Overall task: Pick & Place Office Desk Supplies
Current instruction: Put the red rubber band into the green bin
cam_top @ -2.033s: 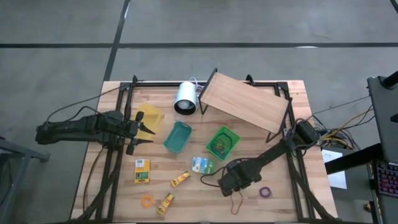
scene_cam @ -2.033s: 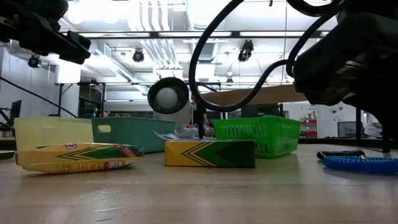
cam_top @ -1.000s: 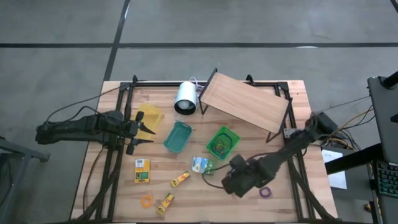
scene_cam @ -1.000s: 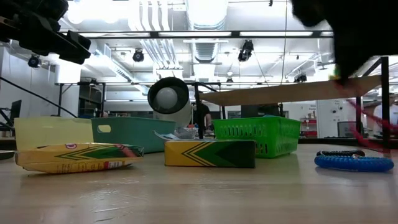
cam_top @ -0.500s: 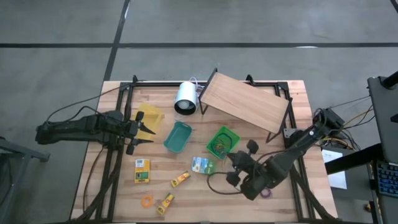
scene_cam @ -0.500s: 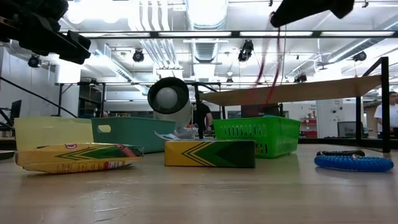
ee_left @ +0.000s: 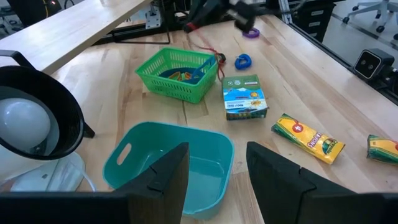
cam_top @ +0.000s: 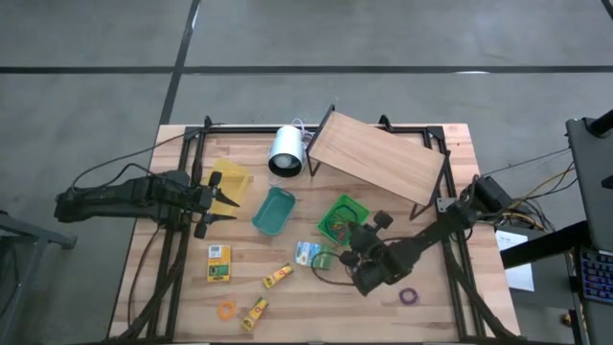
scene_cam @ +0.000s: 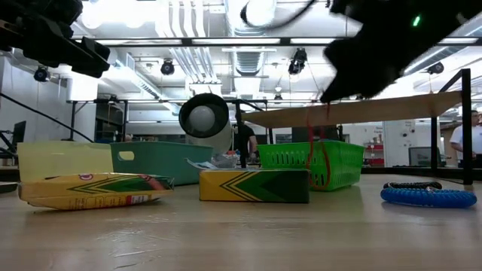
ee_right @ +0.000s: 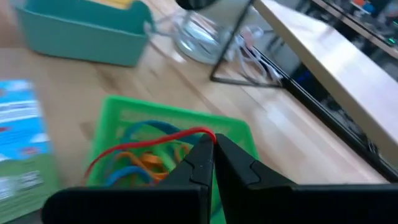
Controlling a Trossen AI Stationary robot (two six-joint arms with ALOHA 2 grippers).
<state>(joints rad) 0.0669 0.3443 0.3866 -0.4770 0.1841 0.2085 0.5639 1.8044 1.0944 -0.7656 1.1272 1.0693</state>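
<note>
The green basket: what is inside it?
The green basket holds blue and orange rubber bands. The right gripper dangles a red band over them; the basket's bottom is covered.

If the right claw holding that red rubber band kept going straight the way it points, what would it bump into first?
Most likely the green basket: the right claw, shut on the red rubber band, points at it from just short, though depth is unclear.

right arm [ee_left: 230, 9] blurred in the left wrist view; green basket [ee_right: 161, 146] partly hidden behind the jaws
</note>
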